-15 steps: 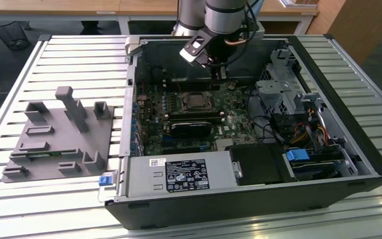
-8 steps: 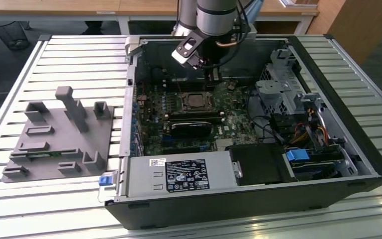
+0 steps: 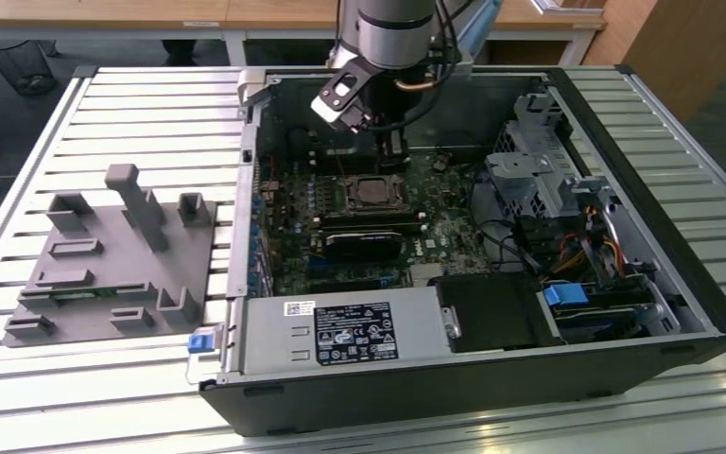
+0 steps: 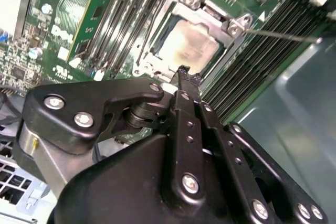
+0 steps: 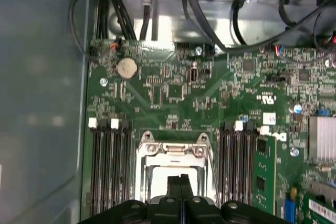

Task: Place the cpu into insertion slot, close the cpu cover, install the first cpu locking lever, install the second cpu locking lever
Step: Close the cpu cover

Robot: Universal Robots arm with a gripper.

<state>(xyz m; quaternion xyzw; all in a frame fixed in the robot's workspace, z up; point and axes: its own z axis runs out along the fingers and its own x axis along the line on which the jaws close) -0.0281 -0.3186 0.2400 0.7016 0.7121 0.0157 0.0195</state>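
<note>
- Black two-fingered gripper (image 4: 185,73): fingers pressed together, nothing between them.
- Small square cpu with a silvery-grey top (image 4: 186,48): lies flat on the green circuit board (image 5: 157,93), framed by the thin silver metal cpu cover (image 4: 210,17), which appears lowered over it.
- Relation: the cpu lies just beyond the tips, which hang by the cover's edge; contact cannot be told.
- Thin wire locking lever (image 4: 283,35): juts sideways from the cover's corner, apart from the tips.

The arm (image 3: 395,28) is a smooth silver-grey cylinder, with black cables (image 3: 444,43) looped along its side and a white-and-black block (image 3: 341,95) fixed near the wrist. The gripper (image 4: 185,72) is matte black, built of flat linkage bars pinned with round silver screws (image 4: 190,183). It narrows to two slim fingers (image 5: 174,186).
</note>
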